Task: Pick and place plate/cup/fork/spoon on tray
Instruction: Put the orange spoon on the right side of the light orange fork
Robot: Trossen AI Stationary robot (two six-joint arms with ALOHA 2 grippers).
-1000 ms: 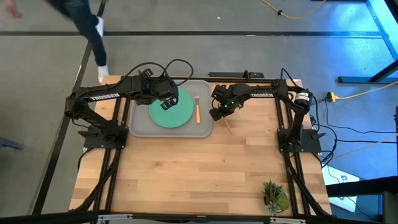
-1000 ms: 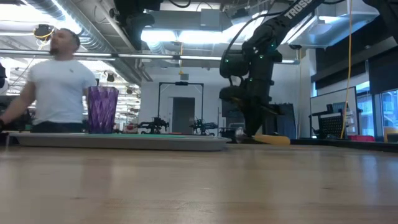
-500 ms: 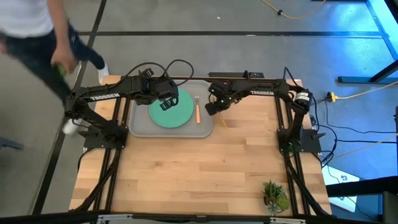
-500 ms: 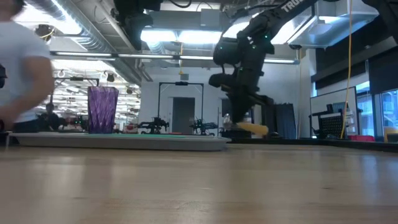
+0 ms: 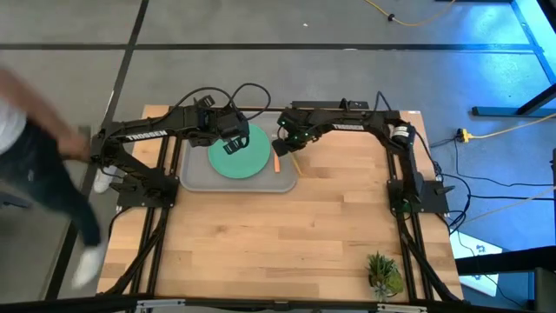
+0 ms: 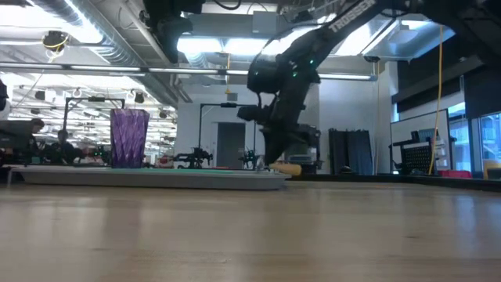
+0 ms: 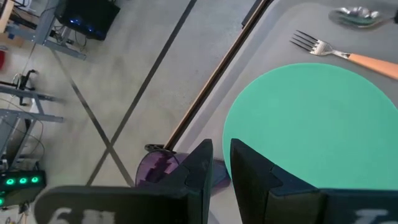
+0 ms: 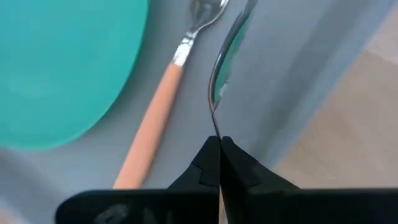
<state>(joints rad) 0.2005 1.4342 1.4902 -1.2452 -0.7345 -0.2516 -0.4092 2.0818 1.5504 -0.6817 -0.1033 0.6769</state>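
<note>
The grey tray (image 5: 195,178) lies at the table's far side and carries the teal plate (image 5: 246,162), the orange-handled fork (image 5: 275,158) and the purple cup (image 6: 129,138), which stands upright at the plate's far-left side (image 7: 158,171). My left gripper (image 5: 233,132) hangs above the cup and plate, empty, its fingers a narrow gap apart (image 7: 221,163). My right gripper (image 5: 283,144) is shut on the spoon (image 8: 219,93) just over the tray's right rim, beside the fork (image 8: 155,118). My right gripper pinches the spoon between its two fingertips at the thin metal neck (image 8: 215,127), where it meets the handle. The fingers slant down from the table's right side and lie across the spoon. The bowl (image 7: 354,15) points over the tray, the pale yellow handle (image 6: 288,167) sticks out behind, lifted clear.
A small potted plant (image 5: 382,271) stands at the table's near right corner. A person (image 5: 35,174) moves past the table's left side. Bare wood (image 5: 278,235) lies between the tray and the near edge.
My right gripper has lifted the spoon off the wood right of the tray and carried it toward the table's left, then lowered it to just over the tray's right rim beside the fork. A person has walked along the table's left side.
</note>
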